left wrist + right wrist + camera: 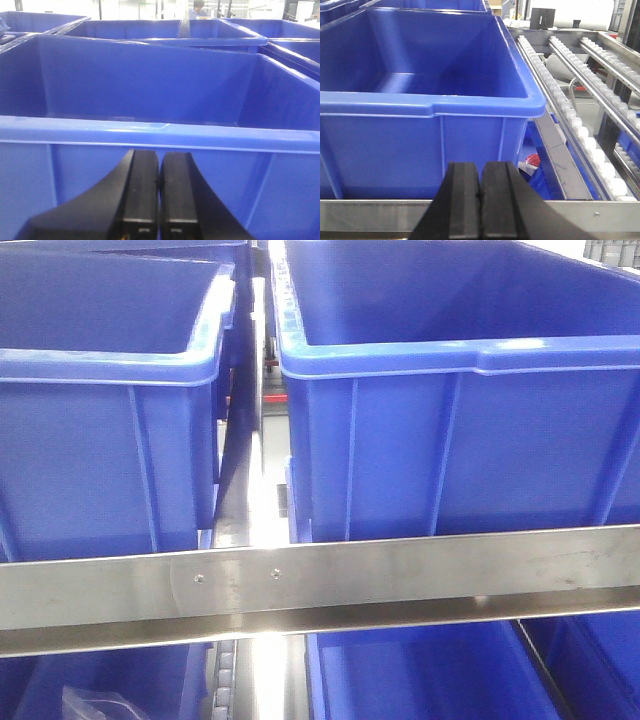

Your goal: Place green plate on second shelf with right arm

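Note:
The green plate is out of view in every frame. My left gripper [159, 172] is shut with nothing between its black fingers, and it faces the outer wall of a blue bin [150, 90] at close range. My right gripper [480, 182] is also shut and holds nothing. It hovers just in front of another blue bin [420, 75] that rests on a steel shelf rail [365, 212]. Neither gripper shows in the front view.
Two large blue bins [100, 390] [460, 390] stand side by side on a shelf behind a steel crossbar [320, 585], with more blue bins [420, 675] below. Roller tracks [570, 115] run to the right of the right-hand bin. A red item [533, 159] lies low beside it.

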You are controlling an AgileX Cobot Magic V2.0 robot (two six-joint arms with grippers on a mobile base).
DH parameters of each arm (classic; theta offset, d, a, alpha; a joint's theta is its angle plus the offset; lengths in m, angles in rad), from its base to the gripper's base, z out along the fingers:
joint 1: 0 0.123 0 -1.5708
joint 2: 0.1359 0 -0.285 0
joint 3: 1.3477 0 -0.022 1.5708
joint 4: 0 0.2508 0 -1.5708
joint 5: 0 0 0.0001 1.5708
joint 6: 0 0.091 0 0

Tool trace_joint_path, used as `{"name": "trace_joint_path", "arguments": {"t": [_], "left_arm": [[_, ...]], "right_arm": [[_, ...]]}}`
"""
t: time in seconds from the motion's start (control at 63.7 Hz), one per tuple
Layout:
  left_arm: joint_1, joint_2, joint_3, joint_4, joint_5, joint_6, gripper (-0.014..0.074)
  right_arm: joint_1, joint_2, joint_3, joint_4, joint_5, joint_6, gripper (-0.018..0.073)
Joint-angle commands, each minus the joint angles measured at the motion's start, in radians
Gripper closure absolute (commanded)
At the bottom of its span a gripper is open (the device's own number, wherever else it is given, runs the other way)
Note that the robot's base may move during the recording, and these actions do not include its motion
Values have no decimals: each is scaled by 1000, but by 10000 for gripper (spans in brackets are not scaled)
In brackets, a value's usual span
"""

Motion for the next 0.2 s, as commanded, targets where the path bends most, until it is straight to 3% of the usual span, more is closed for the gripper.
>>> {"name": "trace_joint_path", "arguments": {"t": [0.0,0.188], "left_arm": [[-6,-18,42,-6,-82,-1,466],[-6,-18,42,-6,-82,-1,466]], "right_arm": [[2,-18,-18,-2,-79,-14,503],[2,-18,-18,-2,-79,-14,503]]}}
